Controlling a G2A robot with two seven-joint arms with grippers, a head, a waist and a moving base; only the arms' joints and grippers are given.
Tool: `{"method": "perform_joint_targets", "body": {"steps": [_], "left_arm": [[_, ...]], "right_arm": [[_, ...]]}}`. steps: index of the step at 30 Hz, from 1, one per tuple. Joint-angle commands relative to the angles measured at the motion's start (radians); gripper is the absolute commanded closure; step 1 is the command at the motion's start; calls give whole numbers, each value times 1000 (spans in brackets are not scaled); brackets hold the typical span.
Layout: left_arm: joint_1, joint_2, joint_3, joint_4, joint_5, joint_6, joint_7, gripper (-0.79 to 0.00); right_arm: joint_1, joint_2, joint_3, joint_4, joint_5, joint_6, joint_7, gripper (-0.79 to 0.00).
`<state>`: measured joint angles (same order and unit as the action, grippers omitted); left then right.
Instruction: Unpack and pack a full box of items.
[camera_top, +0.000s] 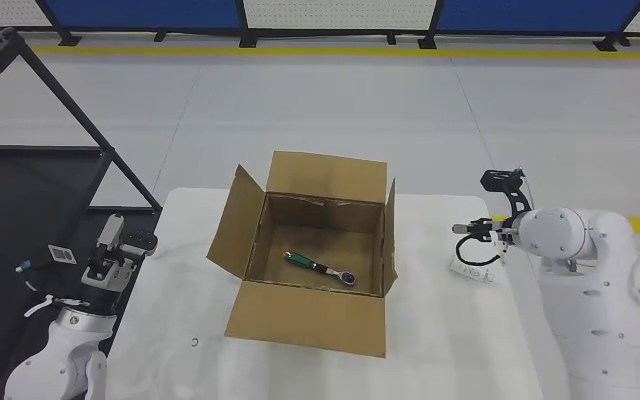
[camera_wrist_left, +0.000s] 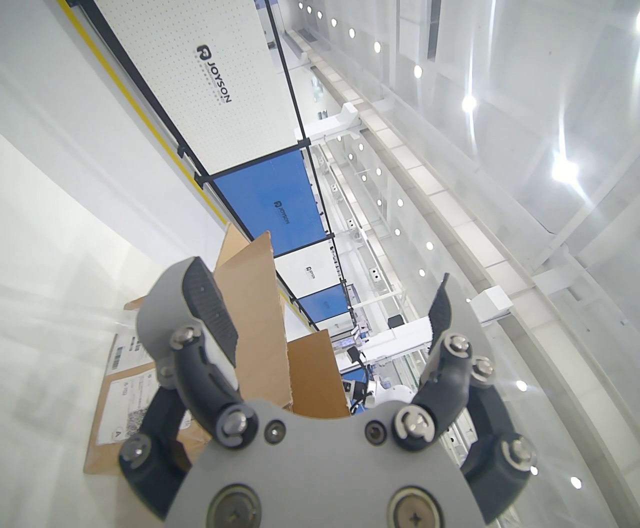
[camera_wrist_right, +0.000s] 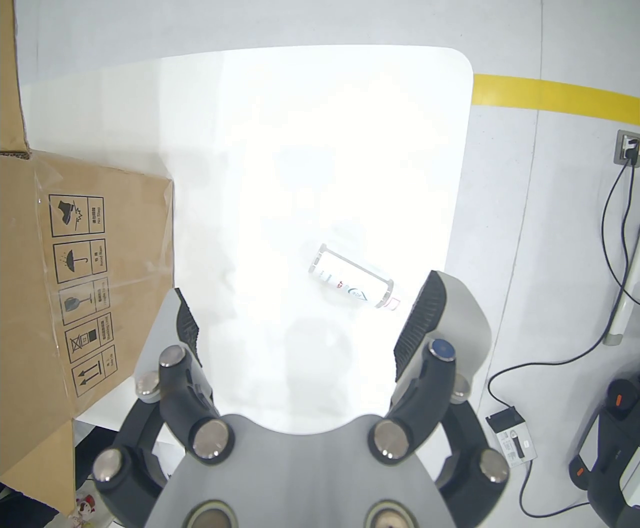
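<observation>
An open cardboard box stands in the middle of the white table, its flaps spread outward. On its floor lies a ratchet wrench with a green handle. A white tube with a printed label lies on its side on the table right of the box; from above the tube sits just below my right gripper. My right gripper hangs open above the table beside the tube, holding nothing. My left gripper is open and empty, tilted upward left of the box, near the table's left edge.
A black metal frame stands off the table's left side. A small ring-like object lies on the table near the box's front left corner. The rounded table corner lies beyond the tube, with cables on the floor.
</observation>
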<state>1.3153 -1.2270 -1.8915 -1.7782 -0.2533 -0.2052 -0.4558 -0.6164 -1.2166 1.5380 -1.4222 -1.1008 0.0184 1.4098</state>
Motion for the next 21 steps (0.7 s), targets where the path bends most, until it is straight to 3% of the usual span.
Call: {"method": "perform_joint_targets", "body": {"steps": [1, 8, 12, 14, 17, 21], "left_arm": [[0, 0, 0, 0, 0, 0, 0, -785], [0, 0, 0, 0, 0, 0, 0, -785], [0, 0, 0, 0, 0, 0, 0, -785], [0, 0, 0, 0, 0, 0, 0, -785], [0, 0, 0, 0, 0, 0, 0, -785], [0, 0, 0, 0, 0, 0, 0, -785]], "right_arm": [[0, 0, 0, 0, 0, 0, 0, -785], [-9, -1, -10, -6, 15, -29, -22, -785], [20, 11, -25, 43, 19, -204, -37, -785], [59, 20, -15, 125, -11, -243, -34, -785], [129, 34, -32, 270, -23, -447, -25, -785], [223, 55, -159, 495, -111, -582, -153, -785]]}}
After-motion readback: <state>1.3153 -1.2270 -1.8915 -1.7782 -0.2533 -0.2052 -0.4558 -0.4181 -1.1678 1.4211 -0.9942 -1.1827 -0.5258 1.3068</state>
